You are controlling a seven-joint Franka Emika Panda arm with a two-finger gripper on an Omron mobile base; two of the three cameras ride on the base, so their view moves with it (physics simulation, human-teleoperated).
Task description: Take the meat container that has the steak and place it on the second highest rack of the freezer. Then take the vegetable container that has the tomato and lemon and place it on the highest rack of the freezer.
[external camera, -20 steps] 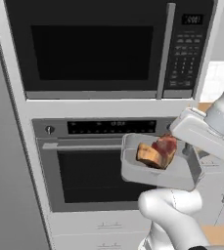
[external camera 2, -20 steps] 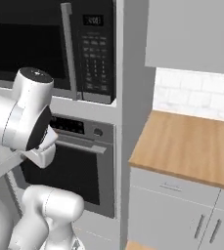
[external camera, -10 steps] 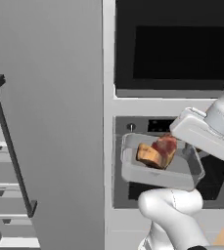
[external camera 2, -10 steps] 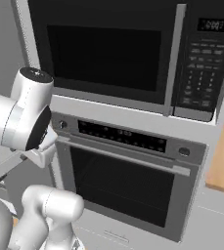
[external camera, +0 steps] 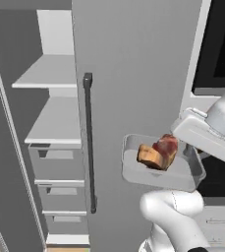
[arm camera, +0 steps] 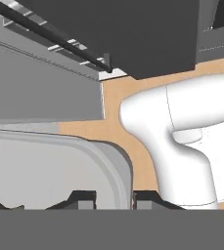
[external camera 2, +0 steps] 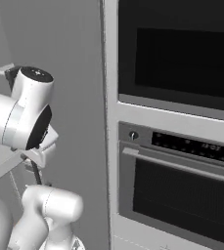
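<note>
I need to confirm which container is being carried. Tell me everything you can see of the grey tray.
The grey tray is a shallow, rounded-corner rectangular container, plain pale grey like plastic. It hangs level in the air before the freezer door, held at its right rim by the gripper. The steak, red-brown with a tan side, lies in it.

wall: grey panel (external camera 2: pixel 55 73) | oven (external camera 2: pixel 182 195) (black-fronted) | floor (arm camera: pixel 147 93): tan wood

Arm folded close above base; gripper (arm camera: pixel 114 199) nearly closed, clamping tray rim.
</note>
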